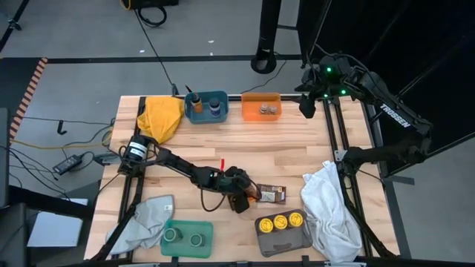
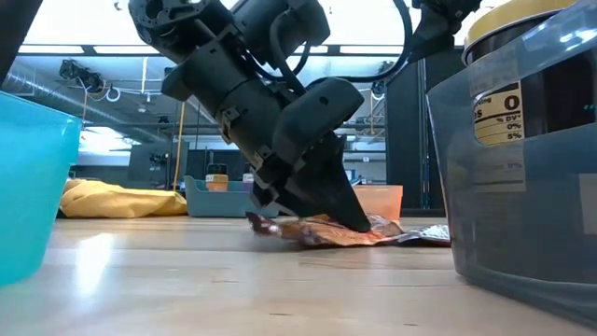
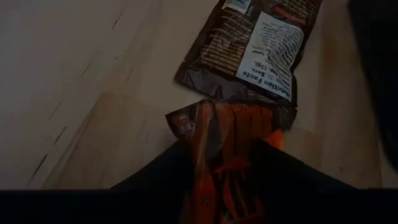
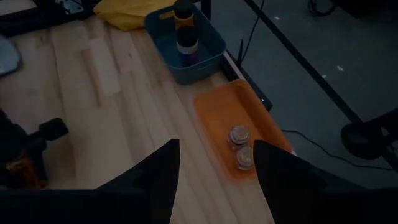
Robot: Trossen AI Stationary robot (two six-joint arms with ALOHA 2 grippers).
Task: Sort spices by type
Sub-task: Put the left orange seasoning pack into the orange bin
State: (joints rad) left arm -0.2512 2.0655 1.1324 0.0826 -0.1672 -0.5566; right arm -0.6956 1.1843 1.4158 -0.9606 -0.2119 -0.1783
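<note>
An orange packet [image 3: 227, 127] lies on the table's middle, its far end against a brown packet [image 3: 255, 43] that lies flat beside it. My left gripper [image 1: 241, 199] has come down slanting onto the orange packet and is closing on it. My right gripper [image 1: 306, 107] hangs open and raised at the far right, above the orange tray [image 4: 214, 115] holding two jars [image 4: 239, 146]. Other jars stand in the blue bin [image 1: 205, 106], the green tray [image 1: 185, 237] and the grey tray [image 1: 282, 226], the last with three yellow lids. My left gripper has the orange packet's end nearest the arm [image 3: 217, 162] between its two fingers [image 3: 168, 171]. The fingers slant down from the table's left side. The packet is buckled up between them, and its other end [image 2: 387, 229] stays on the wood.
A yellow cloth [image 1: 159, 115] lies at the far left, a grey cloth [image 1: 141, 222] at the near left, and a white cloth [image 1: 330, 211] at the near right. Bare wood stretches between the far bins and the packets.
</note>
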